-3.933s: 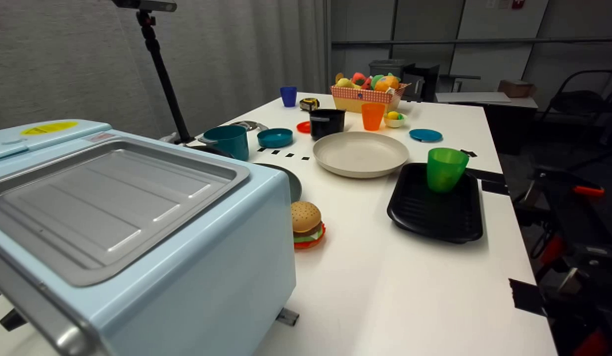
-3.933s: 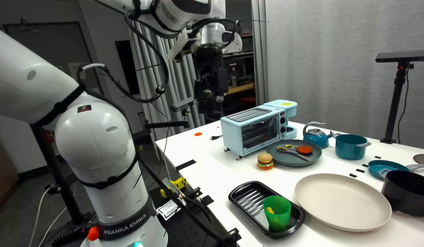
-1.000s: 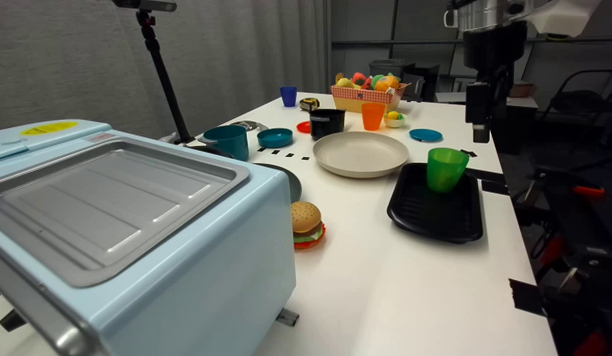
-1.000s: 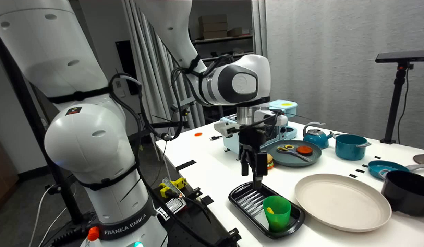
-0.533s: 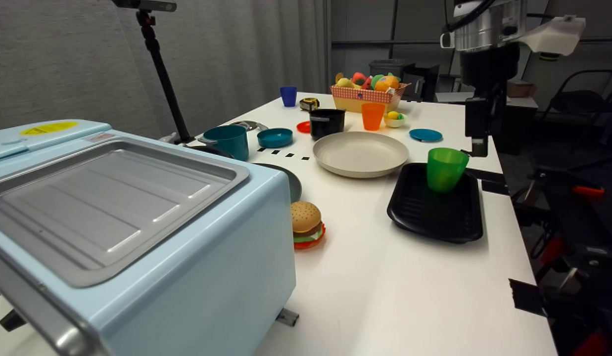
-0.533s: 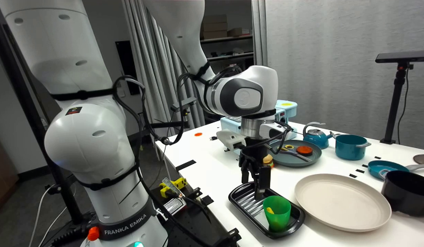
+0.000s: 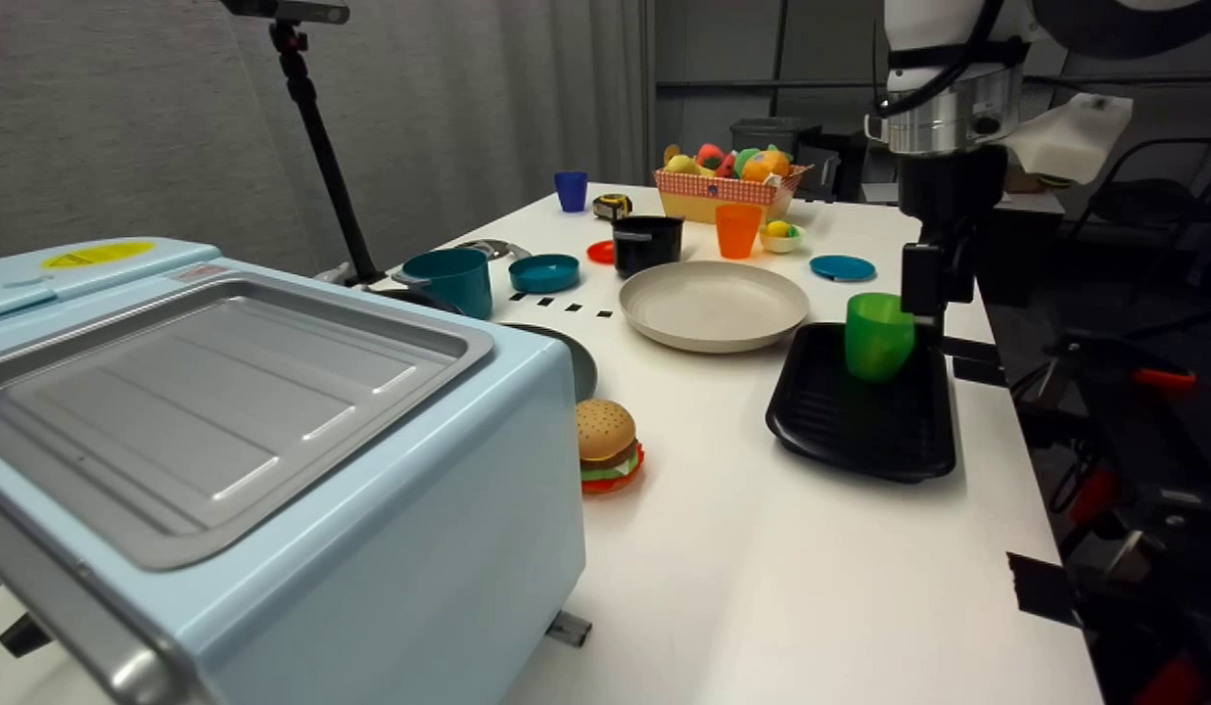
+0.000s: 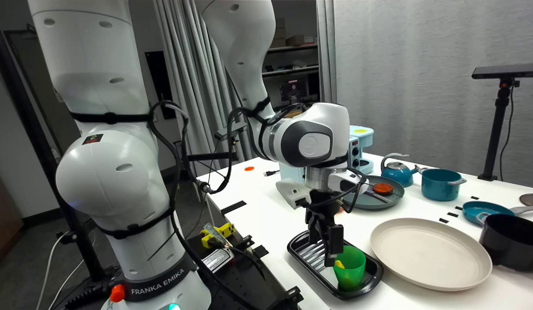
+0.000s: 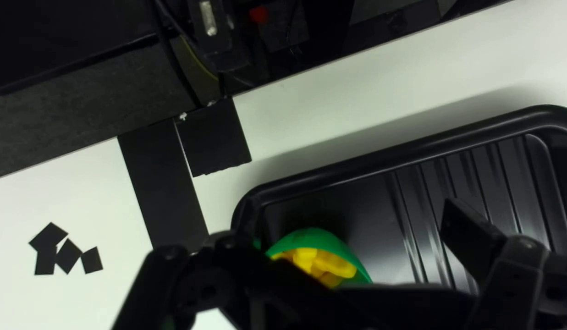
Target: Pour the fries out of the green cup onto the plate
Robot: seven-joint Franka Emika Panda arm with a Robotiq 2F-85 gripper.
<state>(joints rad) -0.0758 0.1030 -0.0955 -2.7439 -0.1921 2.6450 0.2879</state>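
I'm lowering the end effector, spread wide, over the ribbed black tray, where the green cup is standing (fries inside), so grasping is probably coming before pouring onto the plate.

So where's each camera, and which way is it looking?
In an exterior view: close by the light-blue oven, looking along the table; the end effector and part of the arm show.
In an exterior view: near the robot's base, facing roughly back toward the oven; most of the arm and the end effector show.
Wrist view: on the arm's end, looking down at the tray, green cup and fries; fingers show at the bottom.
Both exterior views share the plate, tray and green cup.
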